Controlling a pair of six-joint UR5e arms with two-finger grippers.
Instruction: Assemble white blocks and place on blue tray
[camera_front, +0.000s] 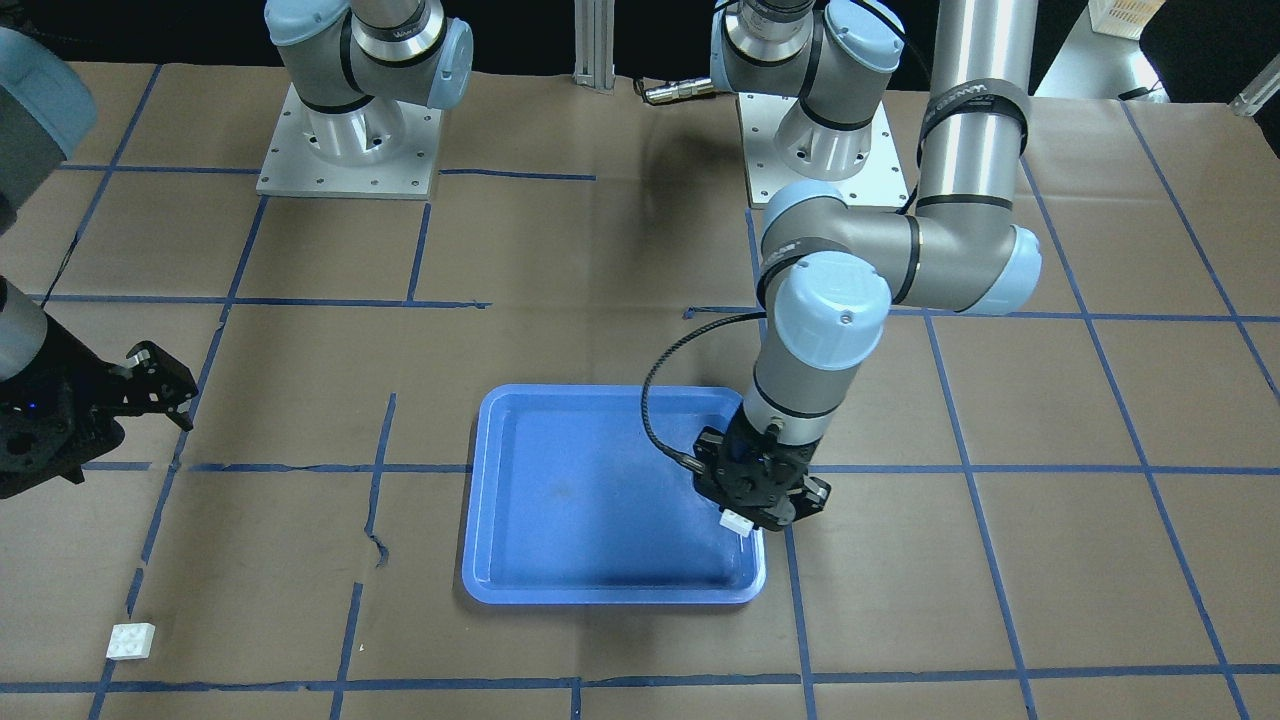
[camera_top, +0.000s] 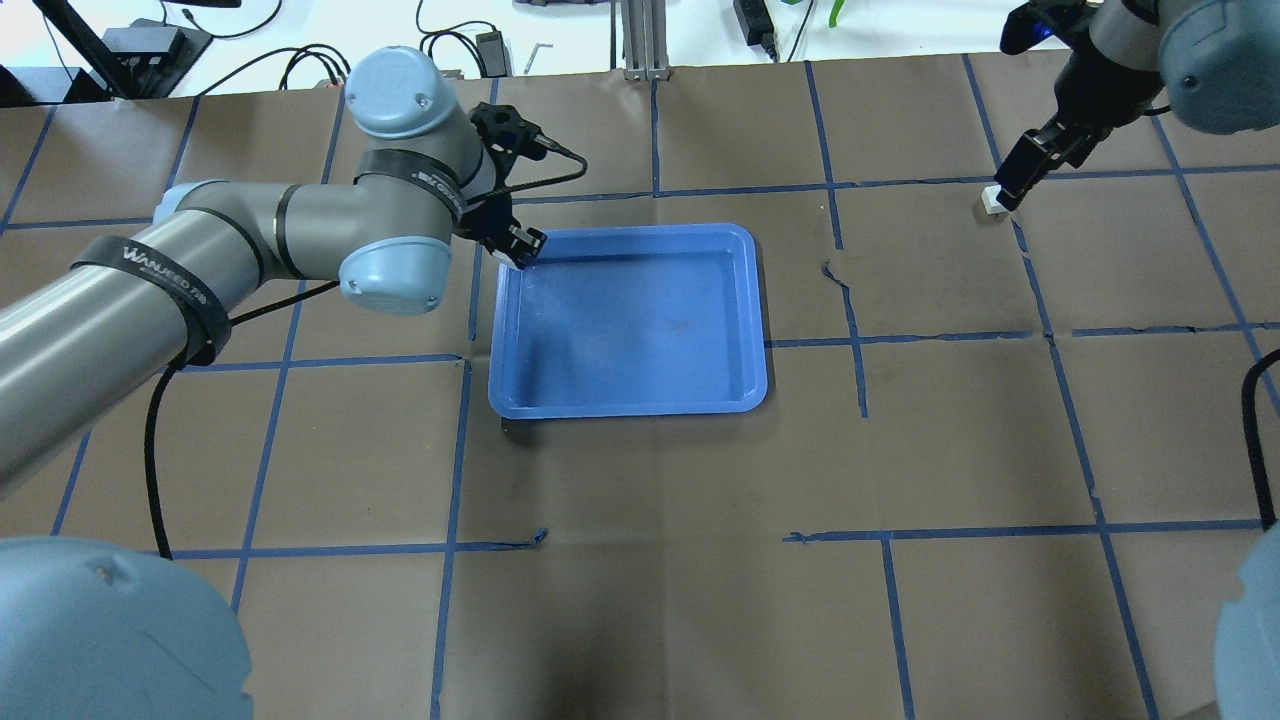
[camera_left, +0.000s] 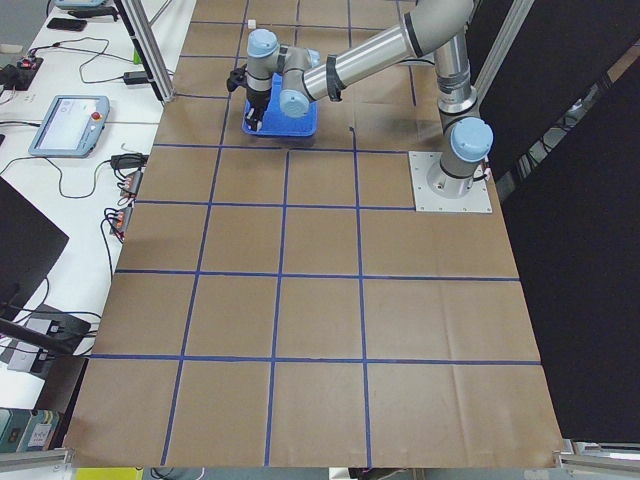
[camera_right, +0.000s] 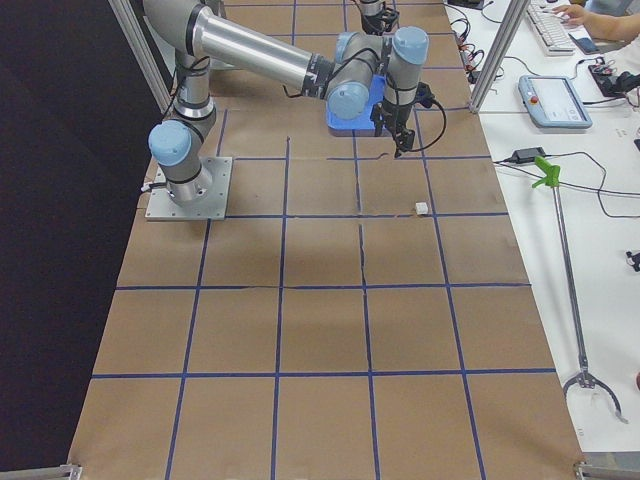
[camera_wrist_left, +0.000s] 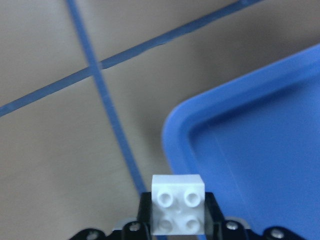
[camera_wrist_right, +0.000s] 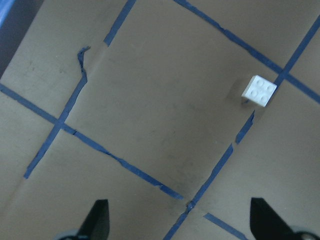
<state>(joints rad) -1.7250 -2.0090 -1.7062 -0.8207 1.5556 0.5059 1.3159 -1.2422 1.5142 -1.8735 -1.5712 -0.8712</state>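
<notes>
White square plastic toy bricks with four studs each, and they're well apart right now. So one brick (camera_wrist_left: 178, 210) is pinched tight between the jaws of the left gripper (camera_front: 745, 527), studs facing the wrist camera, right at a corner of the shallow bright blue plastic tray (camera_top: 640, 330) (over the rim or just inside, hard to call from these angles). Meanwhile the other brick (camera_wrist_right: 259, 91) lies flat on the brown paper-covered table (camera_top: 650, 480), way off on the robot's right, just beside a blue tape line (camera_wrist_right: 225, 155). Above that patch hangs the right gripper (camera_wrist_right: 180, 225), jaws spread wide and holding nothing; that brick sits out ahead of its fingertips, not between them.
</notes>
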